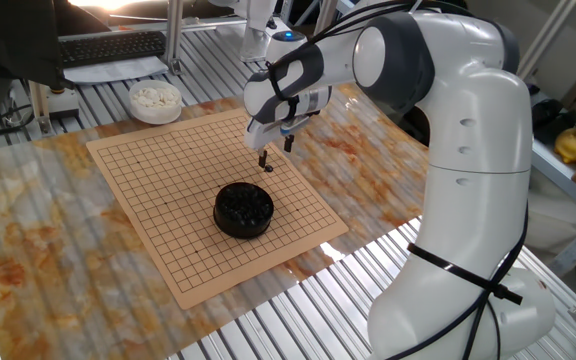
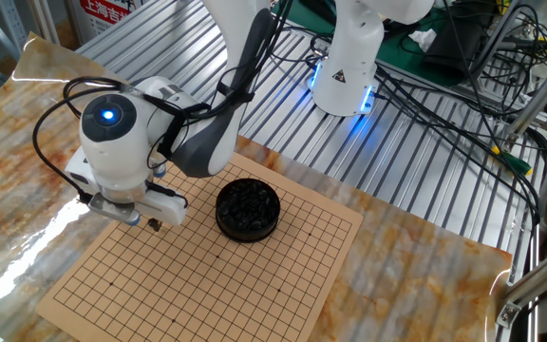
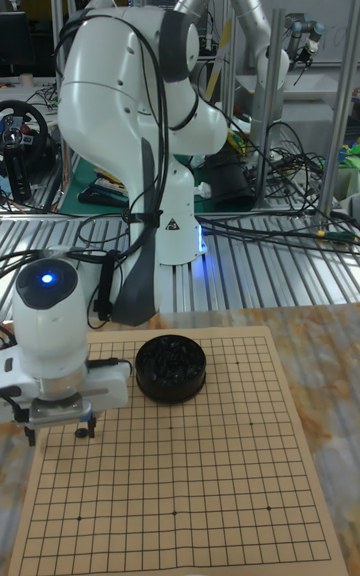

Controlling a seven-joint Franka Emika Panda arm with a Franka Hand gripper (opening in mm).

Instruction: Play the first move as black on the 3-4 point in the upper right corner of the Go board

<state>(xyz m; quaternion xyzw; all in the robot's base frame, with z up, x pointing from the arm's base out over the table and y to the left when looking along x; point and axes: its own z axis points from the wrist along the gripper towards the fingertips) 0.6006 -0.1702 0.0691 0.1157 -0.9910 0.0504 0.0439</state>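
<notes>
Gripper fingertips wide open.

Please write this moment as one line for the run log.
gripper: over board, fingers wide open, no stone held in them | board: one black stone on grid | black bowl: on board, full | white bowl: off board

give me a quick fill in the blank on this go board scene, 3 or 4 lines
1. The black bowl sits on the ____.
2. The stones in the bowl beside the board are ____.
3. The gripper hangs ____ the Go board.
4. The light on the arm's wrist glows ____.

Missing words: Go board; white; above; blue
</notes>
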